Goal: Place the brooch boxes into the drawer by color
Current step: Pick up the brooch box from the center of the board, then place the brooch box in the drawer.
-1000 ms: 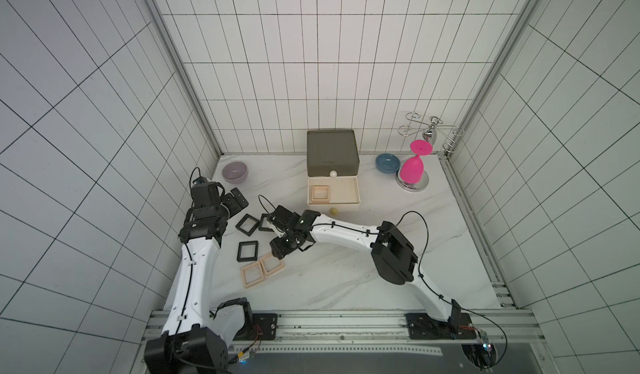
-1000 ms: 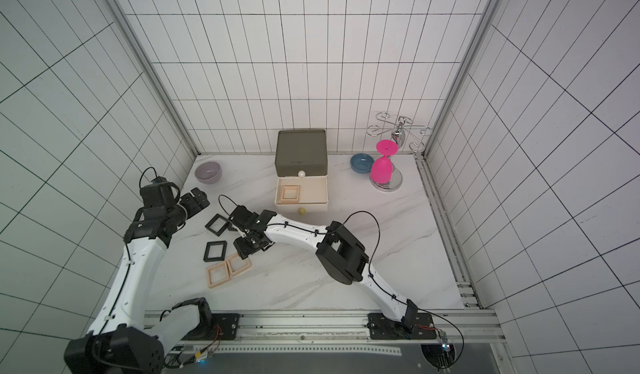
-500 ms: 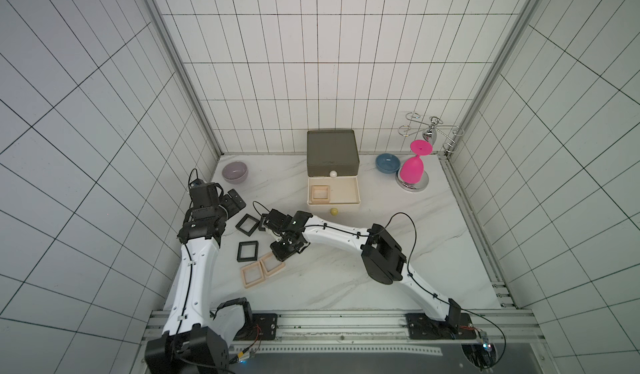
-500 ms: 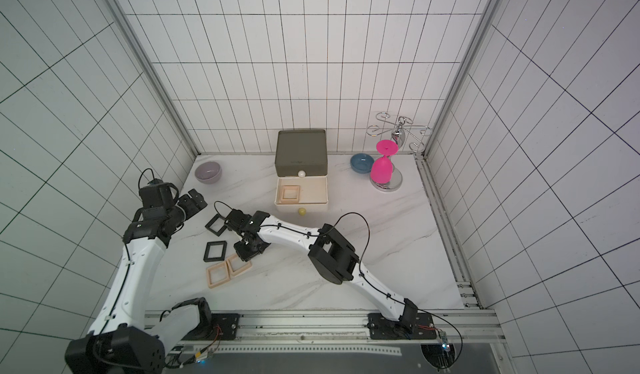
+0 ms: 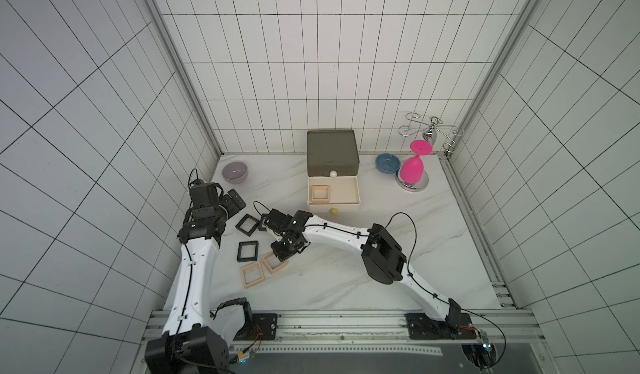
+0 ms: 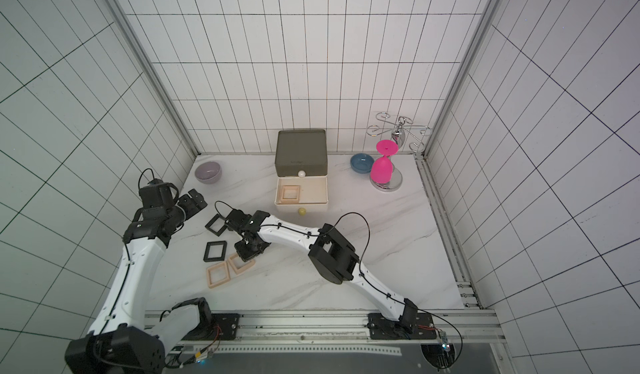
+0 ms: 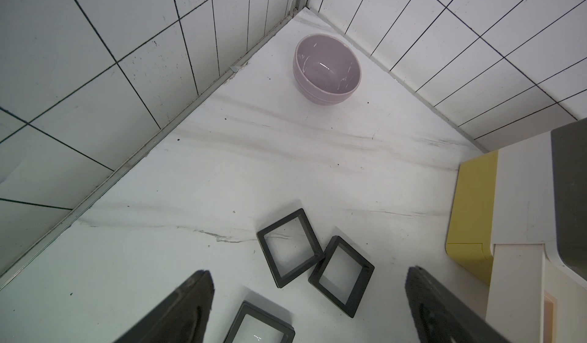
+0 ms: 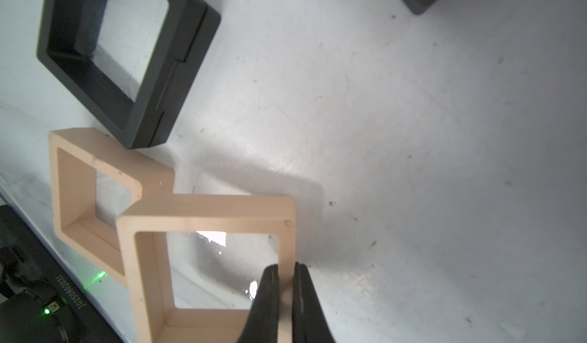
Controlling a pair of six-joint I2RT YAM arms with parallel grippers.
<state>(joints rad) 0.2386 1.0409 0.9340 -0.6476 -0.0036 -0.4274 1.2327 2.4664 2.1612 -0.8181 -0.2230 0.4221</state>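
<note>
Marble table (image 5: 346,278), tiled walls around it. Drawer chest (image 5: 330,152) at the back wall; its white tier (image 5: 344,191) stands open with a stored peach box (image 5: 320,194) inside. Left claw (image 5: 235,199) spread wide, empty, near the black boxes (image 7: 290,249). Right claw (image 8: 285,271) pinched onto one wall of the gripped peach box (image 8: 206,211), low over the table's left-centre. Spare peach box (image 8: 76,179) just beside it.

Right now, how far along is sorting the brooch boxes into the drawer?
Done: one peach box sits in the open white tier. In hand: the right gripper is shut on the frame of a second peach box. Remaining: a third peach box and three black boxes lie on the table; the left gripper is open, empty.
</note>
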